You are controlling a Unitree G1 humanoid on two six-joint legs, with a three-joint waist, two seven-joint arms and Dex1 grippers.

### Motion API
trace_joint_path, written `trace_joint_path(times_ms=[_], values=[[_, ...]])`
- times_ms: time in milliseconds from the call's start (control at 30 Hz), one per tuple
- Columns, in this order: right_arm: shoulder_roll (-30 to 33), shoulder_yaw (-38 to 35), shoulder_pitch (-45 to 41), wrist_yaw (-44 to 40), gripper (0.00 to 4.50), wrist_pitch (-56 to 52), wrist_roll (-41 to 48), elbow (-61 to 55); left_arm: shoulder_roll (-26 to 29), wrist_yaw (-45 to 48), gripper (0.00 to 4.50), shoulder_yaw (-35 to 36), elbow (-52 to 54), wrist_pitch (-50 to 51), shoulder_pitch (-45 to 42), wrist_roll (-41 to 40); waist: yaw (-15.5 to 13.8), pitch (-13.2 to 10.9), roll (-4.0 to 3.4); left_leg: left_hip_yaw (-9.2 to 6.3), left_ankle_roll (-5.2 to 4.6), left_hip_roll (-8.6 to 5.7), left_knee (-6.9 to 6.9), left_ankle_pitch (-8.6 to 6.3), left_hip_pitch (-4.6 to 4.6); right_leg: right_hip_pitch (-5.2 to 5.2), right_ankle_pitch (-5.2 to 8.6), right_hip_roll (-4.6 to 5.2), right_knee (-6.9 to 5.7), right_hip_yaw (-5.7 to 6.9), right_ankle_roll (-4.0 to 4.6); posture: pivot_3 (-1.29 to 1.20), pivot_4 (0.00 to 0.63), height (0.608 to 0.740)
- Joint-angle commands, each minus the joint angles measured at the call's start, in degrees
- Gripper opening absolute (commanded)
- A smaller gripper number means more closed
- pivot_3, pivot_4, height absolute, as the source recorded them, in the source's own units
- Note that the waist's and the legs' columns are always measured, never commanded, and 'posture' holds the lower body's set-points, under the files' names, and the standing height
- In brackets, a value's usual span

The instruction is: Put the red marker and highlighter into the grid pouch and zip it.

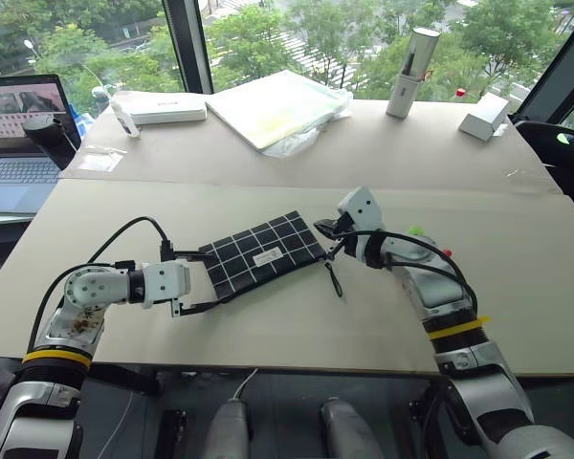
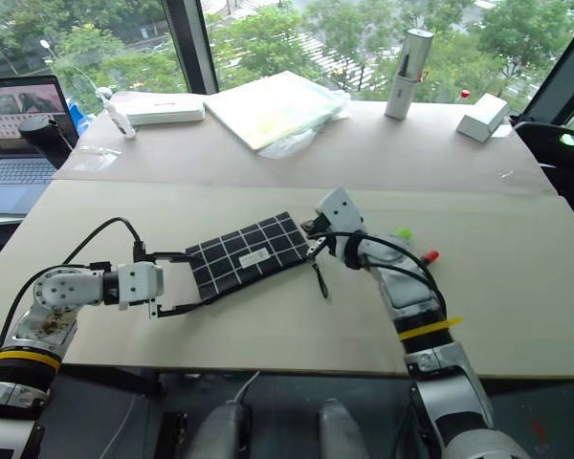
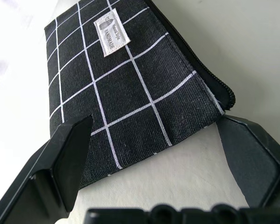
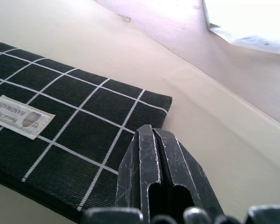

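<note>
The grid pouch [image 1: 263, 253], black with white lines and a small white label, lies flat and slanted at the table's middle. Its zipper strap [image 1: 335, 279] trails off the right end. My left gripper [image 1: 210, 279] is open, and its two fingers straddle the pouch's left end, as the left wrist view shows [image 3: 156, 119]. My right gripper [image 1: 325, 231] is shut with nothing seen between its fingers, and it hovers over the pouch's right end [image 4: 151, 133]. Behind my right forearm peek the red marker's cap [image 2: 429, 256] and the green highlighter [image 2: 403, 232], both mostly hidden.
At the far left stands a laptop [image 1: 19, 134] with a black object [image 1: 48, 134] beside it. Along the back are a white box [image 1: 167, 107], a plastic-wrapped pad [image 1: 277, 107], an upright cylinder [image 1: 411, 72] and a small white box [image 1: 485, 117].
</note>
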State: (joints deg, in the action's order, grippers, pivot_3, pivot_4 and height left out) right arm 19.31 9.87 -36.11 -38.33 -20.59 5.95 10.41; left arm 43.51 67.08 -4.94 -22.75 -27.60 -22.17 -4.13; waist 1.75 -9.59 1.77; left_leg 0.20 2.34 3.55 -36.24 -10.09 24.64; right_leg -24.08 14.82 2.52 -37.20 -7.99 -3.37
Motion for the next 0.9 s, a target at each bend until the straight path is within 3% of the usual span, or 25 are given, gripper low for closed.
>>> trace_joint_path(times_ms=[33, 233, 433, 900], values=[[-0.4, 2.1, 2.0, -0.9, 0.07, 0.1, -0.8, -1.4, -0.1, 1.1, 4.5, -2.2, 0.6, 0.5, 0.2, 1.1, 0.0, 0.0, 0.0, 0.0, 0.0, 0.0, -0.01, 0.0, 0.0, 0.01, 0.0, 0.0, 0.0, 0.01, 0.0, 0.0, 0.15, 0.74], [1.8, 7.5, 2.4, 1.5, 0.07, 5.3, -9.8, 7.3, -0.2, 0.8, 4.5, -2.5, 0.6, 0.4, 0.0, 1.1, 0.0, 0.1, 0.01, -0.01, 0.0, 0.0, -0.02, 0.0, -0.02, 0.04, 0.0, 0.0, 0.01, 0.02, 0.0, 0.0, 0.15, 0.74], [2.2, 7.9, 1.8, 0.9, 0.07, 7.9, -11.3, 9.0, -1.2, -0.2, 4.5, -3.2, 0.6, 0.0, -0.3, 1.3, -0.1, 0.5, 0.02, -0.05, 0.0, 0.0, -0.03, 0.0, -0.13, 0.18, 0.0, 0.0, 0.02, 0.09, 0.0, 0.0, 0.15, 0.74], [0.6, 6.8, 1.6, 0.0, 0.07, 8.8, -10.4, 10.5, -8.0, -15.8, 4.5, -9.8, -14.5, -17.3, -7.7, 16.8, -1.3, 0.8, -0.05, -0.19, 0.0, -0.03, 0.0, 0.0, -1.39, 1.62, 0.32, 0.0, 0.18, 0.22, -0.35, 0.0, 0.15, 0.74]])
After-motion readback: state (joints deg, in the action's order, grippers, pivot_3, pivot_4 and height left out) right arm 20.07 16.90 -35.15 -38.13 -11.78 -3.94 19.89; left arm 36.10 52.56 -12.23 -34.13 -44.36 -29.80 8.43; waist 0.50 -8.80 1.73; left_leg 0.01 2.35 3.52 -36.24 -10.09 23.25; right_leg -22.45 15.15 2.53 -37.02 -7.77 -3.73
